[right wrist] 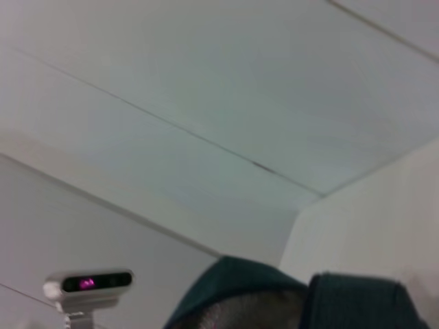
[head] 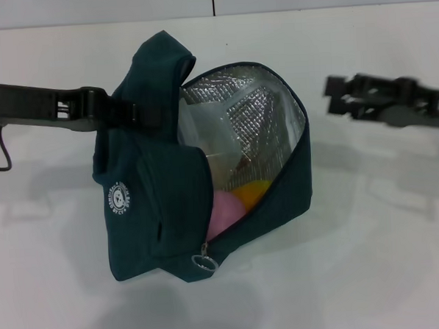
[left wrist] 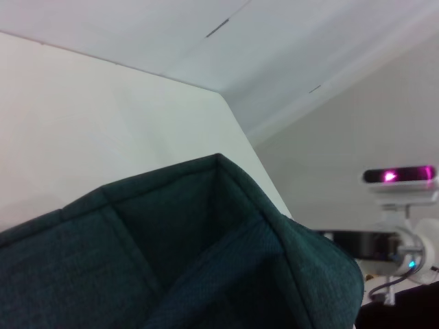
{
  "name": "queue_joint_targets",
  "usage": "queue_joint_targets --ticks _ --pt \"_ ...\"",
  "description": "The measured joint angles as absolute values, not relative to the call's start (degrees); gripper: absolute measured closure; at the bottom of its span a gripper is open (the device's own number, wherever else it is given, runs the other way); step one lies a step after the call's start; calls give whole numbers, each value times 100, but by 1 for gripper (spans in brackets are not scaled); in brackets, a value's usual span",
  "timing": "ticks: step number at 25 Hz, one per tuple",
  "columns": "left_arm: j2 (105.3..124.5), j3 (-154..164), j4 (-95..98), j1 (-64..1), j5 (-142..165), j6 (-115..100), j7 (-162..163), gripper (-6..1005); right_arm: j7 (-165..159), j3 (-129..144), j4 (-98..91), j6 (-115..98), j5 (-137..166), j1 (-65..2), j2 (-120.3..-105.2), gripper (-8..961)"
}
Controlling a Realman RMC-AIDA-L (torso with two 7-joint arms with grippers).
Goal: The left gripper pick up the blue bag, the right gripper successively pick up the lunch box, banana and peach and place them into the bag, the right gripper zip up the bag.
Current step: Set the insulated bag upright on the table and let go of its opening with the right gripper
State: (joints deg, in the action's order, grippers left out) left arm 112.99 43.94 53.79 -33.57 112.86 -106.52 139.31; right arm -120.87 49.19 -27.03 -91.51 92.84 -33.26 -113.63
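Since the bag (head: 168,174) hangs open with things already inside it, most of the packing looks done. Held up by the left hand (head: 132,112), which is clamped on fabric near the bag's upper edge, the bag sits tilted over the white surface (head: 371,245) with its mouth toward the right. Against the foil lining, the clear box (head: 203,139) shows in the upper part of the opening; below it a yellow-orange patch, most likely the banana (head: 252,192), lies just beside the pink peach (head: 223,211) at the lower lip. All three items therefore appear to be in.

What remains, by my reading, is the zipping. The ring pull (head: 204,263) hangs at the bottom corner of the opening, and the zip is not yet drawn. Off to the right, well apart from the bag, the right hand (head: 341,93) carries nothing; whether its fingers are spread I cannot tell. It would need to reach the right rim of the opening next.
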Motion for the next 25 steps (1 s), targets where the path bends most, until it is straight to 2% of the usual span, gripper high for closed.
queue_joint_targets --ticks 4,9,15,21,25 --pt "11305 4409 5379 -3366 11286 -10652 13931 957 -12105 5183 -2468 -8829 9332 -3496 -11524 119" --pt "11317 4413 5379 -3374 11285 -10652 13925 957 -12054 5624 -2177 -8469 9320 -3794 -11548 123" --pt "11320 4413 5379 -3376 11286 -10653 13923 957 -11714 5734 -2263 -8460 9287 -3765 -11577 127" --pt "11321 4421 5379 -3375 11285 -10659 13922 957 -11640 5745 -2244 -8480 9279 -3782 -11586 347" --pt "11321 4421 5379 -3375 11285 -10661 13922 957 -11636 5737 -2241 -8486 9278 -3781 -11584 537"
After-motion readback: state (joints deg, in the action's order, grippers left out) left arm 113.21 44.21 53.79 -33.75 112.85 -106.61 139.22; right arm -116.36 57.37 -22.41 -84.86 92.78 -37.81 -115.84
